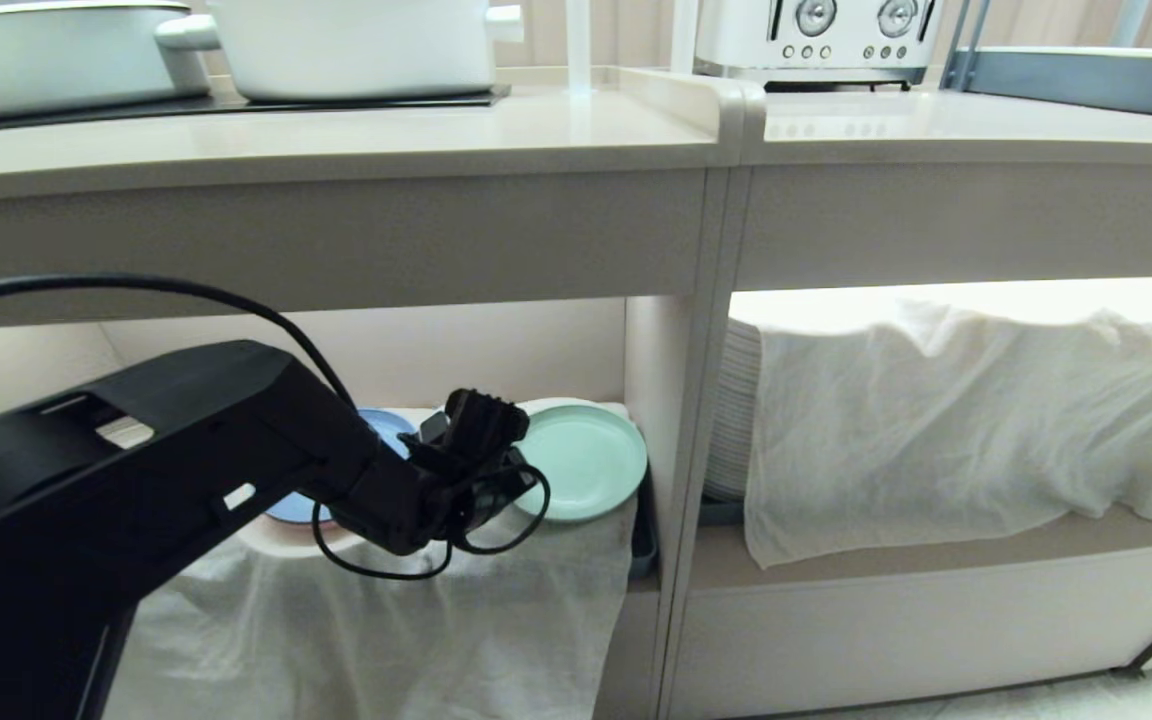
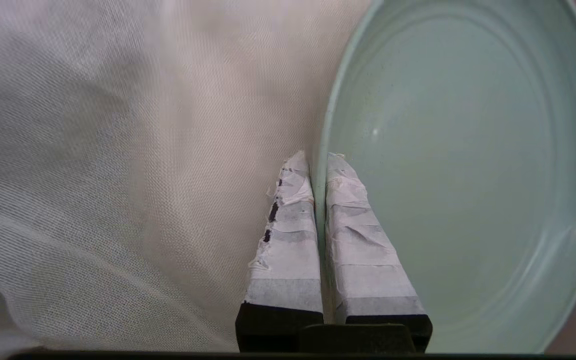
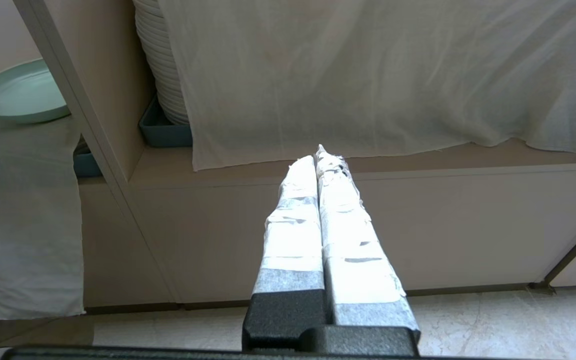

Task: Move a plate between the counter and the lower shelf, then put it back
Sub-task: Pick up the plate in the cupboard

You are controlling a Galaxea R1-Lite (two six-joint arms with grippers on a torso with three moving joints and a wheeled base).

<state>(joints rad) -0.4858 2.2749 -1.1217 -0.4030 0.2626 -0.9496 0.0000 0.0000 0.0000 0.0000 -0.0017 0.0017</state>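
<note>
Left gripper (image 2: 318, 165) jaws clenched on plate (image 1: 584, 462) rim, edge pinch for lifting off lower shelf (image 1: 496, 560); right gripper (image 3: 320, 155) closed, parked.

The plate (image 1: 584, 460) is round, mint-green and matte, with a low raised rim and faint concentric rings inside (image 2: 468, 165). It sits face up, tilted slightly toward the front, on the white cloth in the lower shelf (image 1: 496, 350), close to that compartment's right wall. A taped finger lies on each side of its near rim. The lower shelf is a beige open compartment under the counter (image 1: 336, 140). The counter is a long smooth beige slab with a thick front edge and a black cooktop panel
</note>
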